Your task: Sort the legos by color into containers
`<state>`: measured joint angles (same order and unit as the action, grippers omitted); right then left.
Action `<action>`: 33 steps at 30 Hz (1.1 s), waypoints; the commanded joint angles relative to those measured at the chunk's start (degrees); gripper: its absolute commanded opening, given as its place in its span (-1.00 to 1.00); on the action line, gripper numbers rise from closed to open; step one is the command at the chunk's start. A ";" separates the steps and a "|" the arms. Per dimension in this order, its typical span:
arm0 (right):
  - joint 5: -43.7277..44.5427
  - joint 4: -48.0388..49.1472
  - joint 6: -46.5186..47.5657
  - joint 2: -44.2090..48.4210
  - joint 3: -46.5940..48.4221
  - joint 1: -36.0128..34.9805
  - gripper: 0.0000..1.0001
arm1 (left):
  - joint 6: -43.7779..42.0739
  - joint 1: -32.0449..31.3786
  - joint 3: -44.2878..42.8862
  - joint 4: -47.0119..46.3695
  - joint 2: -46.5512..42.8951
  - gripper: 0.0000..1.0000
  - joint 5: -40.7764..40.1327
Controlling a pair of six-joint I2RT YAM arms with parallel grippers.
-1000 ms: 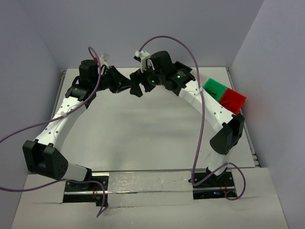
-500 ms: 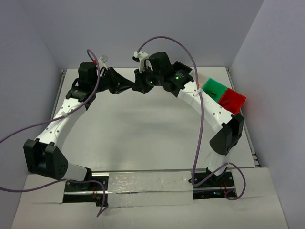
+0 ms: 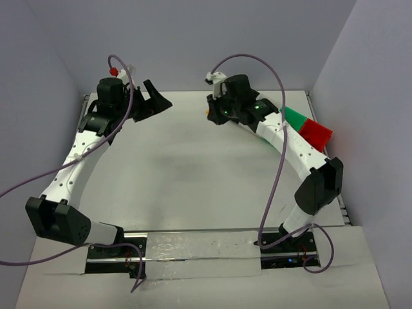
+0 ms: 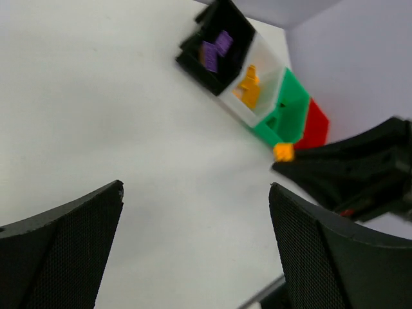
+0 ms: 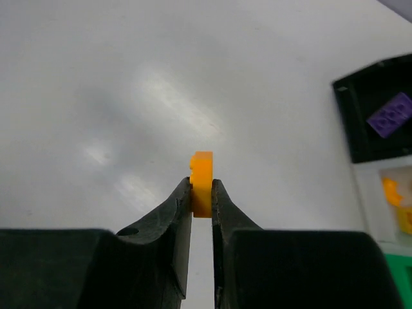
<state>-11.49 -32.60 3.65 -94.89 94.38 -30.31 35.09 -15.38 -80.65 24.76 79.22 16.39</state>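
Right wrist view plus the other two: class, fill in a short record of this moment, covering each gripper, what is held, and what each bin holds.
Right gripper: shut on an orange brick, not yet over any bin
Left gripper: open, nothing between its fingers
Black bin: purple pieces
White bin: orange pieces
Green bin: contents cannot be told
Red bin: inside hidden
Bin order: black, white, green, red, joined in a row

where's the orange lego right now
Right wrist view: the orange lego is pinched in the right pincer, above the table, with the black bin and white bin off to its right.
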 commanded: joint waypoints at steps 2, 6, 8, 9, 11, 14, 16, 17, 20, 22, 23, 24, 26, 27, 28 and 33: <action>6.80 1.34 3.29 -2.64 -0.91 12.21 -1.00 | -12.90 0.26 4.95 -0.69 -6.84 0.98 -9.69; 8.16 -1.83 2.41 -9.30 3.97 18.79 -1.00 | -17.04 0.26 4.19 3.45 -5.48 0.99 -9.10; 9.40 -2.13 2.86 -11.99 5.95 20.74 -1.00 | -18.82 0.17 3.65 4.89 -4.24 0.99 -9.57; 10.34 -2.64 3.29 -13.48 8.19 21.26 -1.00 | -19.27 0.17 3.13 6.34 -3.72 0.98 -10.84; 10.61 -2.99 3.21 -17.29 10.54 22.13 -1.00 | -20.65 0.17 2.78 7.30 -3.11 0.98 -11.20; 10.77 -2.44 2.38 -20.61 13.10 23.58 -0.91 | -21.09 0.17 3.24 7.54 -3.38 0.99 -10.94; 11.20 -1.70 2.17 -22.26 14.01 24.07 -0.84 | -21.11 0.17 4.11 7.26 -3.63 0.98 -11.51; 11.32 -1.39 2.15 -22.96 14.27 24.14 -0.81 | -20.92 0.17 4.40 7.23 -3.69 0.98 -11.78; 11.40 -1.59 2.54 -26.50 16.69 24.64 -0.66 | -20.92 0.17 5.24 7.62 -3.54 0.98 -12.31; 11.40 -1.31 2.73 -27.90 17.68 24.83 -0.38 | -21.25 0.24 5.59 7.69 -3.61 0.98 -12.40; 11.40 -1.18 2.65 -28.15 17.85 24.98 -0.32 | -21.29 0.26 5.73 7.67 -3.63 0.98 -12.44; 11.40 -1.18 2.56 -28.63 18.30 25.14 -0.21 | -21.19 0.26 5.86 7.67 -3.66 0.98 -12.51; 12.71 -1.32 2.26 -29.47 19.32 25.30 0.04 | -21.02 0.34 6.19 7.67 -3.72 0.98 -12.86; 13.13 -1.40 2.00 -29.63 19.59 25.38 0.12 | -20.47 0.27 6.36 7.59 -3.72 0.98 -13.28; 13.24 -1.73 1.58 -29.41 19.93 25.31 0.27 | -20.49 0.26 6.62 7.50 -3.64 0.98 -13.48; 10.82 -2.97 0.57 -25.55 19.38 25.22 0.55 | -21.75 0.72 7.08 7.23 -3.63 0.99 -12.21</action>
<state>0.17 -35.22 5.25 -124.14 111.43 -5.36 14.54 -15.24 -73.94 32.47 76.53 4.10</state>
